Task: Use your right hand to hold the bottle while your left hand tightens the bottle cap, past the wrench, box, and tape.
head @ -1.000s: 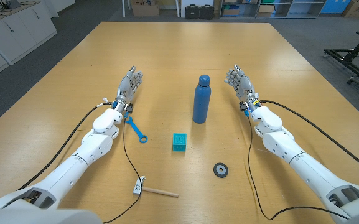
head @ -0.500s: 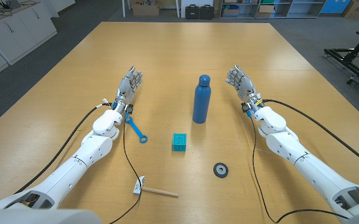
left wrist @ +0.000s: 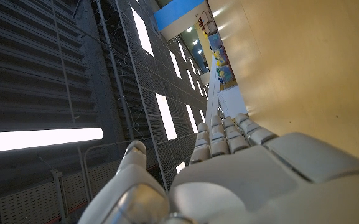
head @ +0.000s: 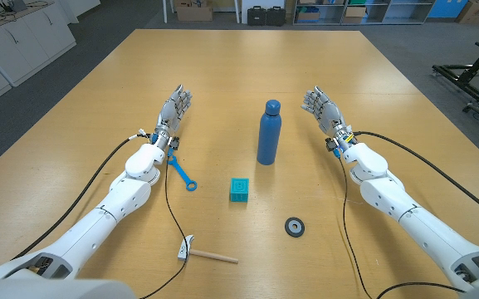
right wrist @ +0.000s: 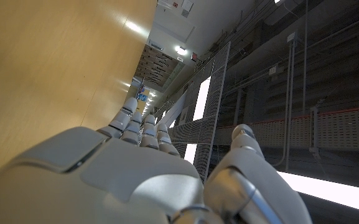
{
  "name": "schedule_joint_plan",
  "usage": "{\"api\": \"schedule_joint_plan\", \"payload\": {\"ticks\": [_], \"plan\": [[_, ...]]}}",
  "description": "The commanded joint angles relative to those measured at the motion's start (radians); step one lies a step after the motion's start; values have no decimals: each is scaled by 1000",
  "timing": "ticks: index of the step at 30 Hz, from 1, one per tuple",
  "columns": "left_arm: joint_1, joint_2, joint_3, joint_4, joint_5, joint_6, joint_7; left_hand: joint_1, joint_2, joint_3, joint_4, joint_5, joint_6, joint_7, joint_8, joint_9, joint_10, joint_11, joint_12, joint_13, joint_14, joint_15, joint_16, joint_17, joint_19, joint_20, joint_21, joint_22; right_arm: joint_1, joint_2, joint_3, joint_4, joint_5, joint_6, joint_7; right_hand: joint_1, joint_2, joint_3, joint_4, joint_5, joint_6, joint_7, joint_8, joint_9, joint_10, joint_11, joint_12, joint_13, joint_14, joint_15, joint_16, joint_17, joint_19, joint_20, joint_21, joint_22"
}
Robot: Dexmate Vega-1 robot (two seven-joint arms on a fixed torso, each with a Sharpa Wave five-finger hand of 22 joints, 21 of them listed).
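Blue bottle stands upright mid tabletop, cap on, nothing touching it. My right hand is to its right, well apart, fingers extended and spread, holding nothing; the right wrist view shows the palm of that hand with fingers straight alongside the wood. My left hand is to the bottle's left, further off, also empty with fingers stretched out; in the left wrist view the hand shows fingers straight, thumb apart, next to the tabletop surface. Blue wrench lies just beside my left forearm, on the near side of the left hand. Small teal box sits nearer the robot than the bottle, slightly left of it. Black tape roll lies flat nearer still, right of the box. A hammer with wooden handle lies close to the near edge.
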Motion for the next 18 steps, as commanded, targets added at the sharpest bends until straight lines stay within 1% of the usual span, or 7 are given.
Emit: {"api": "schedule_joint_plan", "payload": {"ticks": [1, 3, 7, 12, 15, 18], "plan": [[6, 4, -5, 9, 6, -33, -19, 9, 2, 4, -4, -2, -1, -3, -5, 5, -1, 5, -3, 1, 0, -1, -3, 2, -5, -57, -1, 1, -32, -17, -11, -29, -36, 26, -3, 12, -11, -1, -10, 6, -4, 44, 4, 1, -2, 6, 0, 0, -7, 4, 2, 0, -7, 0, -6, 5], [8, -7, -7, 21, -4, -47, -24, 10, 2, 4, -4, -2, -1, -3, -5, 5, -1, 5, -3, 0, 1, -1, -3, 2, -4, -57, -1, 1, -43, -22, -10, -43, -36, 25, -7, 20, -14, -1, -16, 8, -7, 44, 6, 2, -5, 10, 0, 0, -13, 8, 1, -1, -10, 1, -11, 5], [12, -13, -8, 32, -4, -66, -28, 12, 4, 6, -7, -2, 6, -6, -3, 5, 10, 4, 0, -2, 9, -4, -1, 2, 2, -57, 1, 1, -62, -37, -9, -69, -52, 25, -18, 31, -19, -1, -24, 11, -24, 48, 5, 4, -17, 8, -2, -1, -17, 10, 2, -4, -10, 2, -16, 5], [22, -8, -7, 20, 1, -68, -26, 13, 6, 7, -8, -2, 9, -8, -3, 5, 13, 2, 1, -3, 11, -5, -1, 2, 5, -57, 1, 2, -97, -57, -1, -113, -65, 28, -38, 40, -26, -2, -32, 13, -36, 52, 5, 5, -25, 10, -3, -1, -22, 13, 2, -6, -11, 5, -21, 5], [32, -4, -10, 4, 35, -70, 13, 14, 6, 7, -8, -2, 9, -8, -3, 5, 14, 2, 1, -4, 12, -5, -1, 2, 6, -58, 1, 2, -118, -71, 1, -139, -70, 19, -46, 45, -30, -2, -35, 15, -41, 53, 5, 5, -30, 11, -4, -1, -25, 14, 1, -7, -12, 5, -24, 5], [31, -8, -10, 8, 18, -70, -2, 15, 7, 8, -9, -2, 14, -9, -1, 5, 15, 1, 1, -5, 15, -6, 0, 2, 8, -56, 2, 2, -138, -80, 4, -159, -74, 17, -53, 48, -32, -3, -37, 16, -43, 55, 6, 6, -31, 12, -4, -1, -27, 15, 2, -8, -15, 6, -27, 5]]}}
